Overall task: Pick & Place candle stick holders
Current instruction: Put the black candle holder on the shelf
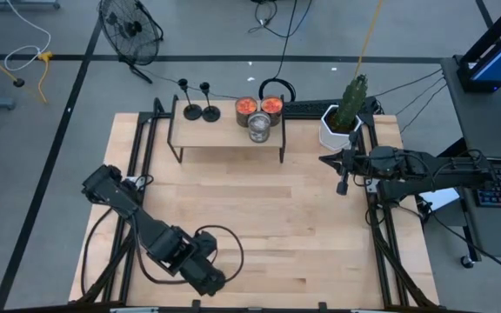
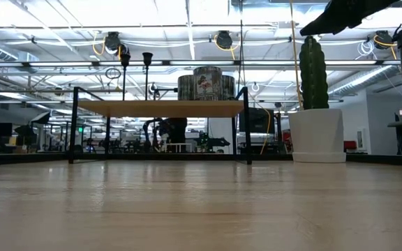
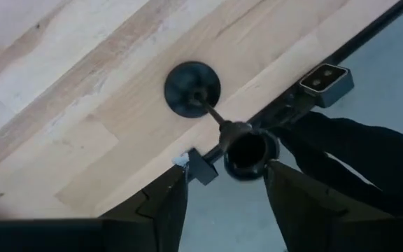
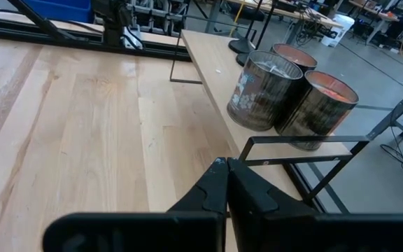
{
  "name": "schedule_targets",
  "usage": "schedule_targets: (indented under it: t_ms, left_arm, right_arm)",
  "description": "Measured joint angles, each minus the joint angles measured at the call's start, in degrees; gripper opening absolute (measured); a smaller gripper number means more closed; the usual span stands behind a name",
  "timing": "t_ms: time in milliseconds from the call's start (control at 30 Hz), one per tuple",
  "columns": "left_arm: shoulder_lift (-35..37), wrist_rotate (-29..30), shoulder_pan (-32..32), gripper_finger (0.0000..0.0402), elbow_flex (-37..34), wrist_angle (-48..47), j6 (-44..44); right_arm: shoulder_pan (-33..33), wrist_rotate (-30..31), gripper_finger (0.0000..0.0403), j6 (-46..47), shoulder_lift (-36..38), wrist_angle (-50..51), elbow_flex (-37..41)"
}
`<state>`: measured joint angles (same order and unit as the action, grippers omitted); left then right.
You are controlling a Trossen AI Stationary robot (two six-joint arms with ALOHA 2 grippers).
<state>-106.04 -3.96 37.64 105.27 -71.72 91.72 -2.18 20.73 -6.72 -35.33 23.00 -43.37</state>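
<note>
Table edge: left hand hides holder stem

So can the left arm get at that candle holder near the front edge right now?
Probably yes. The left gripper hangs right above the candle holder, its open fingers either side of the top cup.

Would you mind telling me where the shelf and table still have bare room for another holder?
The shelf is bare between the two holders at its left end and the three tins. The table is bare in the middle. The near left corner is crowded by the left gripper around a third holder.
</note>
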Motion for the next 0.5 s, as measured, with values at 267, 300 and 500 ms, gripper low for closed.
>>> schedule_targets:
  t_ms: [267,300,500]
  left_arm:
    - [-4.35,-1.06,-0.01,0.0191,0.0,0.07,-2.1]
    - [-4.94,-1.27,-0.01,0.0191,0.0,0.02,-2.33]
    - [-7.23,-5.27,-0.16,0.0176,0.23,0.0,-4.25]
  right_arm:
    - [0.0,0.01,0.0,0.01,0.02,-0.47,0.0]
    - [-0.01,0.01,0.0,0.0,0.01,-0.5,0.01]
    - [-0.01,0.01,0.0,0.0,0.0,-0.47,0.01]
